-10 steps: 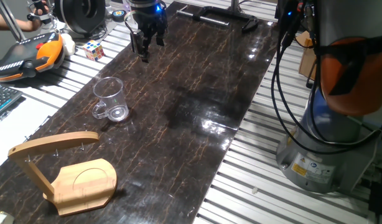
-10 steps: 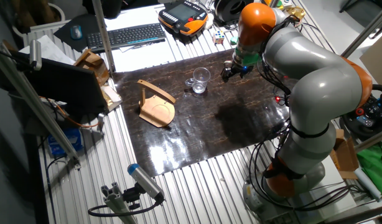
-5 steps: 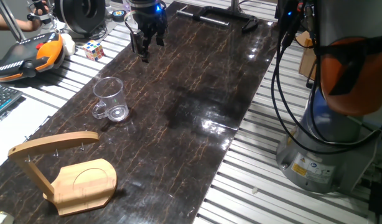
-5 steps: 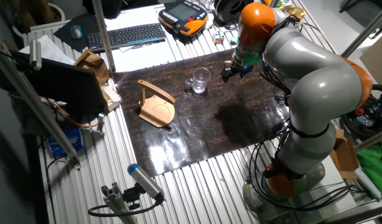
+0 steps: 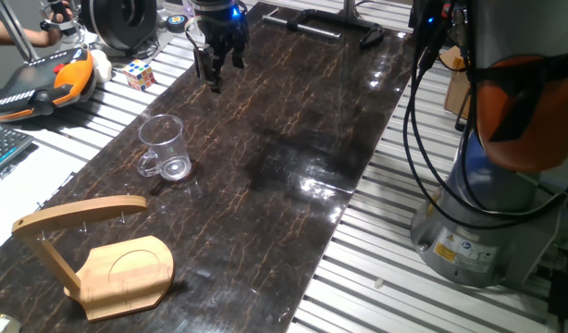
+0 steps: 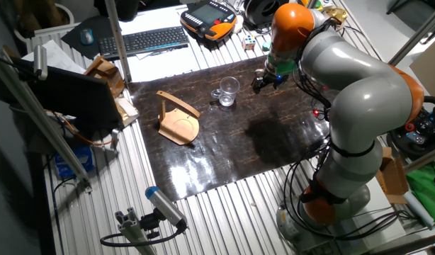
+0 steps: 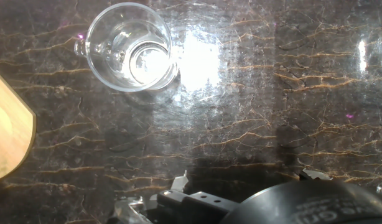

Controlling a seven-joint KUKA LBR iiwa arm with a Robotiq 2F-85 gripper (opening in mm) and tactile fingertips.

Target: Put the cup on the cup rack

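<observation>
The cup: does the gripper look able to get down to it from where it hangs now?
Probably yes. The cup stands upright and alone on the dark table, apart from the cup rack, and nothing lies between it and the gripper.

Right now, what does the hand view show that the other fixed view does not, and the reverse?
Only the hand view looks straight down into the cup, showing its thick base and its handle pointing toward the wooden edge. Only the other fixed view shows the whole cup rack, the arm's hand beside the cup, and a keyboard. Both show the cup upright on the dark table, apart from the rack.
</observation>
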